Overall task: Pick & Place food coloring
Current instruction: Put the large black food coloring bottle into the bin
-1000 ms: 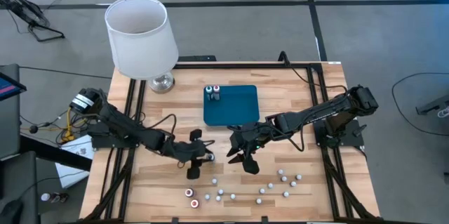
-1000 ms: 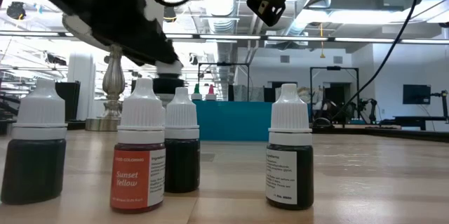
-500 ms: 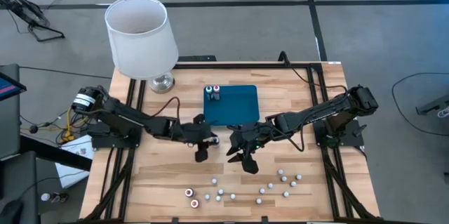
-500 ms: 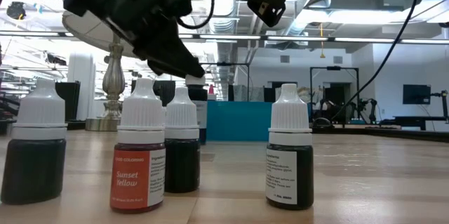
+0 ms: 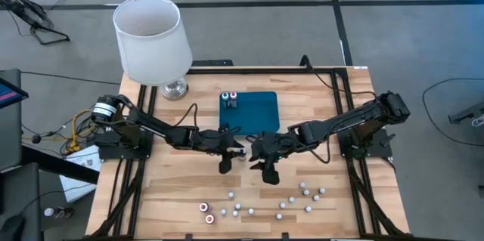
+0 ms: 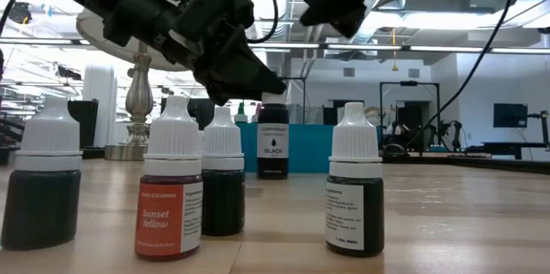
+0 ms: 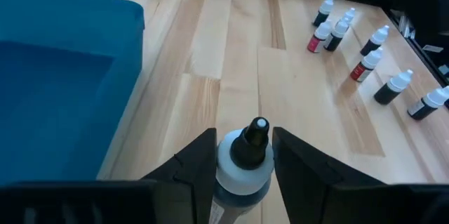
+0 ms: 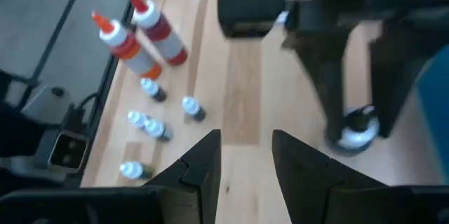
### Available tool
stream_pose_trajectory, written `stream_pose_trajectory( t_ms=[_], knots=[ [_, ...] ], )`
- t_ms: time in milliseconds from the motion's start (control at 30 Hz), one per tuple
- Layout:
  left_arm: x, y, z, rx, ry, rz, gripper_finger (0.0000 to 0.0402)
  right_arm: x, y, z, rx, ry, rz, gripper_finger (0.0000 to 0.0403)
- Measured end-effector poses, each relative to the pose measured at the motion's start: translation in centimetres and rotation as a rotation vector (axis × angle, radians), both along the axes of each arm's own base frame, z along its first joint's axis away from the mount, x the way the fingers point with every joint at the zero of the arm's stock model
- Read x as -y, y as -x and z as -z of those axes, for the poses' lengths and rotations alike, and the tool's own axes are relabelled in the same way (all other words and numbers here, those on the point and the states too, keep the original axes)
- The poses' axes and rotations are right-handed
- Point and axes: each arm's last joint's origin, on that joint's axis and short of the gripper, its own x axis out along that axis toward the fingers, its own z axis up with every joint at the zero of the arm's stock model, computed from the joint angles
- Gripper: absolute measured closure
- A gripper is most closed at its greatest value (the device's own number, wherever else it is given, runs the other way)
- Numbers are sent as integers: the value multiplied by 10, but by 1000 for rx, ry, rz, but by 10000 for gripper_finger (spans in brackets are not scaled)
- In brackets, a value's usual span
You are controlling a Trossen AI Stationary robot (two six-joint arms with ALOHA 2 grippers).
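Bare wood between teal tray (image 5: pixel 253 112) and scattered bottles (image 5: pixel 302 192), both arms crowding it.

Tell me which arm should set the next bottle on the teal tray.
Left. Its pincer already grips a small black-labelled bottle just beside the flat teal tray; the right pincer hangs empty.

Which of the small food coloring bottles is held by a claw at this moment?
The black-labelled bottle between the left claw's fingers, just in front of the teal tray. All the other bottles stand free on the table or tray.
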Motion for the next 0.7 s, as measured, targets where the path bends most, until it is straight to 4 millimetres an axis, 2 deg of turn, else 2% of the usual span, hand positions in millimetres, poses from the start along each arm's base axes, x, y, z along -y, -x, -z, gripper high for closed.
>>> stream_pose_trajectory(
  t_ms=[133,267,433,567,700],
  knots=[
    [-2,0,0,5,-11,-4,280,5,21,-14,62,45,64,285],
    [-3,-1,-1,18,-10,-4,280,16,52,-28,120,52,152,285],
    [-3,-2,-3,36,-20,1,280,25,82,-34,167,16,222,285],
    [-3,-2,-5,51,-24,4,275,22,90,-35,175,4,228,285],
    [-2,-7,-10,71,-37,11,252,14,87,-31,174,20,222,285]
  ],
)
